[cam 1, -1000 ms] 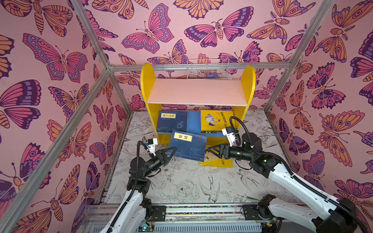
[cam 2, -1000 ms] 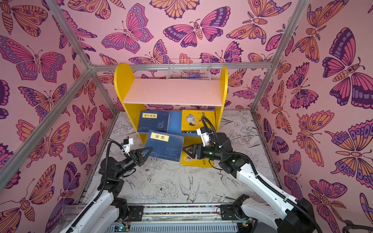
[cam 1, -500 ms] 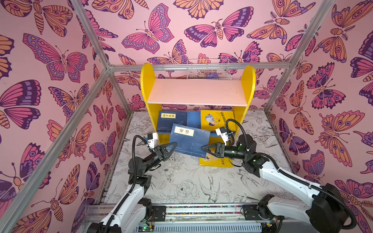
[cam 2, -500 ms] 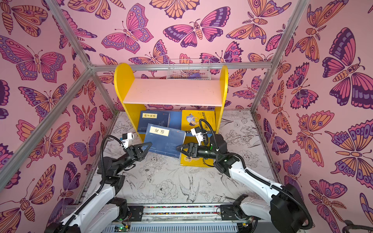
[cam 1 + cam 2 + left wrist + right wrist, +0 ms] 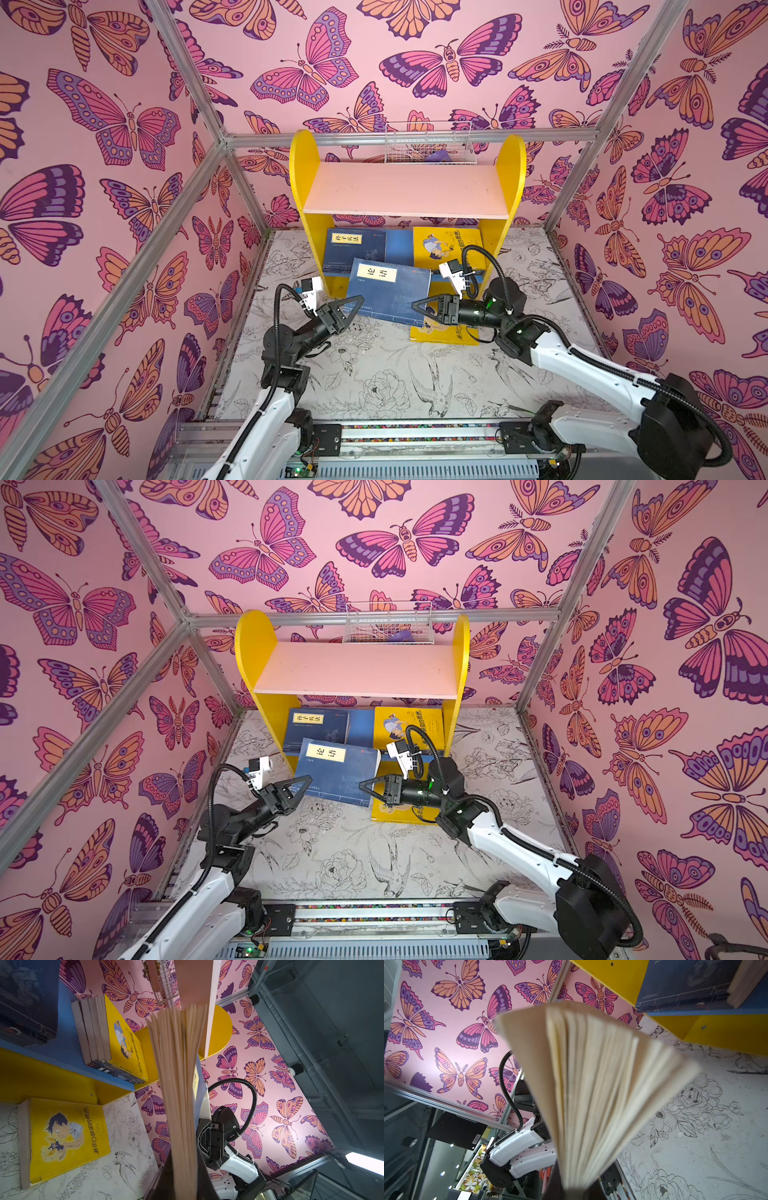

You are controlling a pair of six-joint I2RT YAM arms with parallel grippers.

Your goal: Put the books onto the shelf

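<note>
The navy book (image 5: 390,295) with the yellow label is up off the counter (image 5: 374,386), hanging a little tilted between the 2 arms, right in front of the shelf (image 5: 303,166). The left end effector (image 5: 353,301) is pinched down on its near left corner and the right end effector (image 5: 417,307) is closed on its right edge. In both wrist views the page edges fan out from between the jaws, so each looks to have a real bite. Gripping 2 opposite sides makes sense to me: a thin paperback would droop from 1 corner, and this way it sits level enough to slide in flat. The pages (image 5: 178,1084) do splay loosely, so it could catch on a board edge. The blue lower board (image 5: 399,249) is crowded, with a shelved navy book (image 5: 357,249) on its left and a yellow-topped stack (image 5: 444,249) on its right, and only a narrow bare strip between them. The pink upper board (image 5: 407,191) is bare and looks the easier landing, though it overhangs the approach. 1 yellow book (image 5: 440,334) lies on the counter beneath the right arm, partly hidden by it and not yet shelved. The wire basket (image 5: 428,143) sits behind the shelf, well apart from the work.
</note>
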